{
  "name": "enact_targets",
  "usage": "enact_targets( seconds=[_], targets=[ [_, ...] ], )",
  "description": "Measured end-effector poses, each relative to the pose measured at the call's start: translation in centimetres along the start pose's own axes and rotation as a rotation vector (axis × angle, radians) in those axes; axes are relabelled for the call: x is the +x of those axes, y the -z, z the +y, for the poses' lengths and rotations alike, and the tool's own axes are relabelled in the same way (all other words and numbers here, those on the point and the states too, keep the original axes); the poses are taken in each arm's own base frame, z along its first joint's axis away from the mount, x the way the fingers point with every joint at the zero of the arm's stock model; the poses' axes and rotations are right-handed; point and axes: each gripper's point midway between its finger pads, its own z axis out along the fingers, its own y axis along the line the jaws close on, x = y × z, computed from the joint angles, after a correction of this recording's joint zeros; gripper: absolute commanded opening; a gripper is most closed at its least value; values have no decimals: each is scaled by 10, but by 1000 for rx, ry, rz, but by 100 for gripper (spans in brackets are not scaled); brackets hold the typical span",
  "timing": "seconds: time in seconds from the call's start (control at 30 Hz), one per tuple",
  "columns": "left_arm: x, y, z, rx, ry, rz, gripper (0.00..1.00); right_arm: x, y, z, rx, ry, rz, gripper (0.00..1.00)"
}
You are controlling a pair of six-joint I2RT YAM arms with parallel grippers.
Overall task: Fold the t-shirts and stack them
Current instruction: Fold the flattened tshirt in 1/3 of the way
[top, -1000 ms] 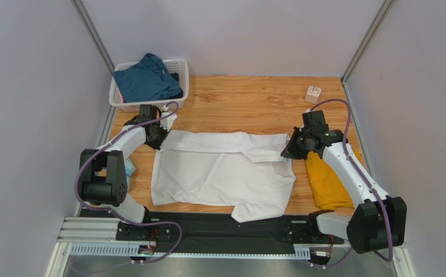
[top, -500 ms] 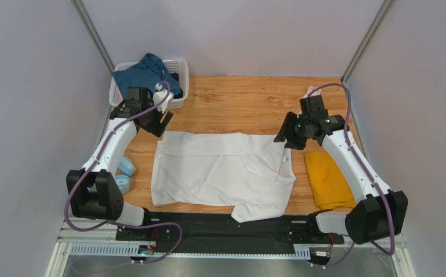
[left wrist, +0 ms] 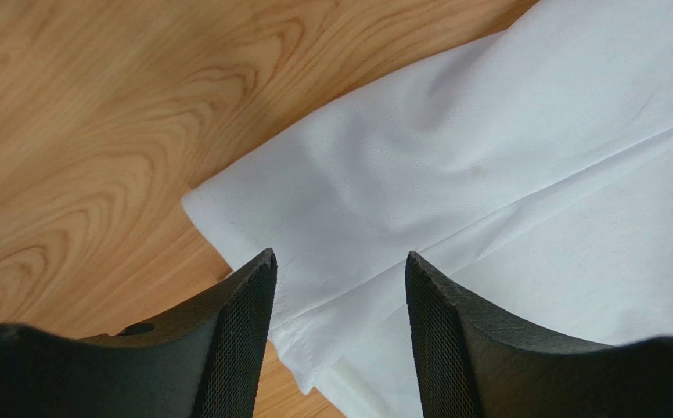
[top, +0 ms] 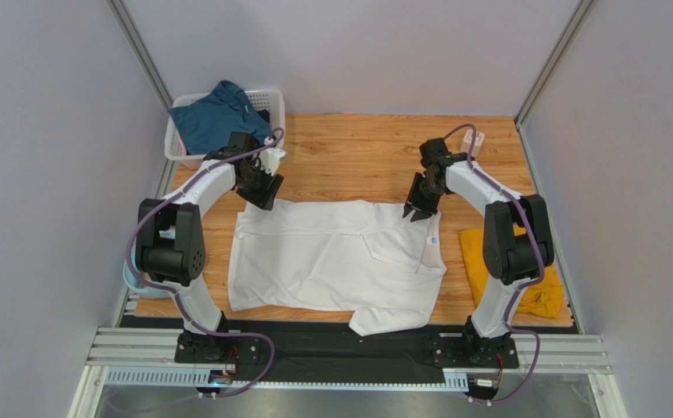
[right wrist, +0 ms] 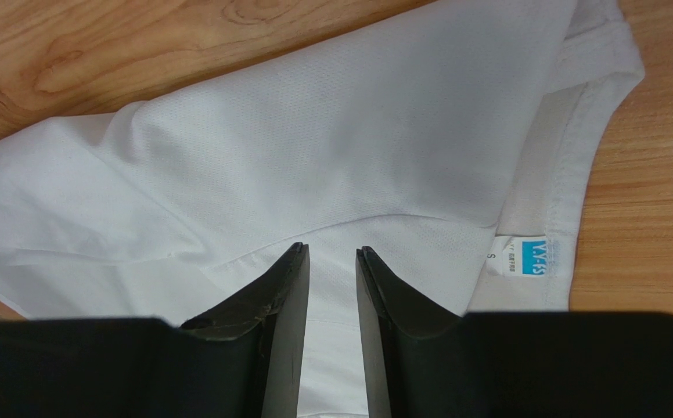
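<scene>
White t-shirt [top: 335,261] lies spread flat at the centre of the wooden table [top: 348,152]. Left gripper [top: 259,198] hovers over the shirt's 10 o'clock corner, fingers wide apart and released. Right gripper [top: 420,213] sits at the 2 o'clock corner beside the blue neck label [right wrist: 532,258], fingers parted by a narrow gap above the cloth. Mustard-yellow t-shirt [top: 540,294] lies at 4 o'clock. Dark teal t-shirt [top: 213,117] fills the white basket [top: 277,109] at 11 o'clock.

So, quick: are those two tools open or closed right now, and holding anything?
Left tool: wide open, holding nothing, over the white t-shirt's corner.
Right tool: open only a narrow gap, holding nothing.
</scene>
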Motion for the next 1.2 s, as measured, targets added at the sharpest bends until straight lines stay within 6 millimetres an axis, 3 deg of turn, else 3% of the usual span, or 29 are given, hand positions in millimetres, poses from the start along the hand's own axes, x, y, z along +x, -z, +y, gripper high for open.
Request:
enact_targets(
  seconds=[0.3, 0.53, 0.83, 1.07, 1.2],
  targets=[
    [15, -20, 5, -9, 7, 49, 55, -12, -21, -11, 37, -32, 10, 26],
    [62, -36, -7, 15, 18, 143, 53, -19, -36, -27, 66, -80, 37, 25],
    [61, -37, 3, -20, 15, 121, 51, -40, -38, -34, 50, -130, 29, 24],
    [60, -32, 16, -51, 30, 127, 51, -78, -42, -37, 15, -188, 15, 22],
    [49, -28, 30, -89, 25, 127, 51, -98, -45, -33, -16, -208, 13, 21]
  ],
)
